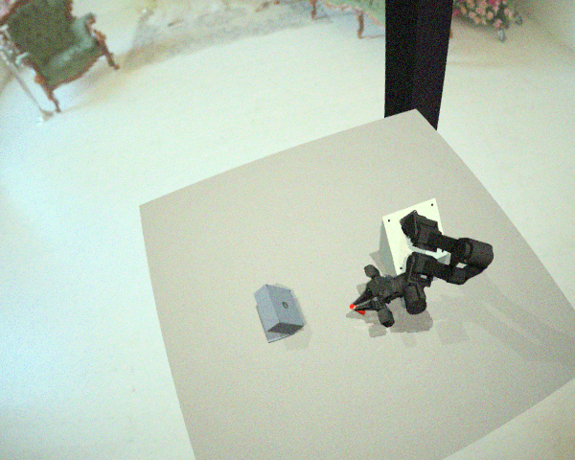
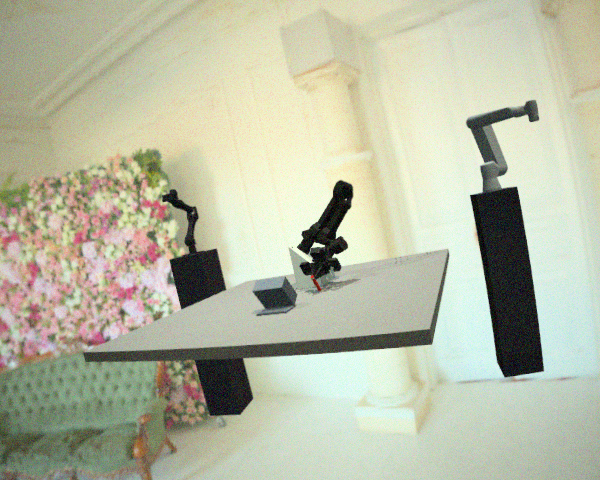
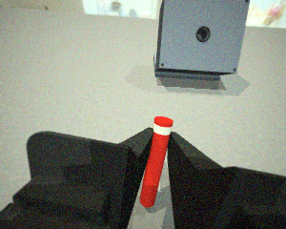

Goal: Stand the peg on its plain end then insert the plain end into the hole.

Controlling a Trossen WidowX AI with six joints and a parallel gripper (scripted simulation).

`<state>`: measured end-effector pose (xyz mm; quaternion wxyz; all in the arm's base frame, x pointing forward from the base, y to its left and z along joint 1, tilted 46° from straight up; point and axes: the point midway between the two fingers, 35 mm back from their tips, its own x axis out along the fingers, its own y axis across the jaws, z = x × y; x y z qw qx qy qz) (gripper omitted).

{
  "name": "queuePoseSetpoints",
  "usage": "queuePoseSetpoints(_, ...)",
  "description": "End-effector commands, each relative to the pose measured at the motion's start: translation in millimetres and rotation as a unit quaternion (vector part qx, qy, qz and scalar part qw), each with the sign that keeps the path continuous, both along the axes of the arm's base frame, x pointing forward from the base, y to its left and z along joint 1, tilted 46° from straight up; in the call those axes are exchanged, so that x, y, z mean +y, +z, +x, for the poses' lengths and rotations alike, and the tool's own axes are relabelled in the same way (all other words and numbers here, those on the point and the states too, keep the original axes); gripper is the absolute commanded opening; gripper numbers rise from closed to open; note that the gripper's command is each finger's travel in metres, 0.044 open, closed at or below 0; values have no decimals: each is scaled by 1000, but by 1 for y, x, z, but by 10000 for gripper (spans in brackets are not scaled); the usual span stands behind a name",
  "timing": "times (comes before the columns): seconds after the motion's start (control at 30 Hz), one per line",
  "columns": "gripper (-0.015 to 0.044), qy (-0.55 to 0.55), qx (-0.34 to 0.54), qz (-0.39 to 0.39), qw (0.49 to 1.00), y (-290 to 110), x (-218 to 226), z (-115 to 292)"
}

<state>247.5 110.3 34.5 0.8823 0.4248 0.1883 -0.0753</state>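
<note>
Top view, surroundings: the black arm [image 1: 441, 257] folds over its white base plate [image 1: 391, 232] on the grey worktop [image 1: 287, 396]; a black pillar [image 1: 416, 59] stands at the far corner, a green armchair [image 1: 55, 47] beyond.
Top view, open room: bare worktop lies between the hand [image 1: 363, 304] and the grey sloped panel [image 1: 279, 311], both well in from the edges.
Exterior view, surroundings: flower wall [image 2: 73, 258], green sofa [image 2: 57, 408] and a second pillar with a grey arm [image 2: 496, 144] flank the worktop.
Exterior view, peg: the red peg [image 2: 317, 283] hangs tilted under the hand, low over the worktop, beside the panel.
Wrist view, grip: the hand's fingers are clenched on the peg's shaft, white band [image 3: 162, 128] poking out past the fingertips.
Wrist view, hole: the dark hole [image 3: 203, 33] faces the hand, well apart, nothing between.
</note>
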Motion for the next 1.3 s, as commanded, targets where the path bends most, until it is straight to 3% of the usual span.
queuePoseSetpoints(0.0,49,-15,-9,-7,1000,-2,-1,-3)
queuePoseSetpoints(1.27,49,-106,-88,-46,989,-2,8,-23)
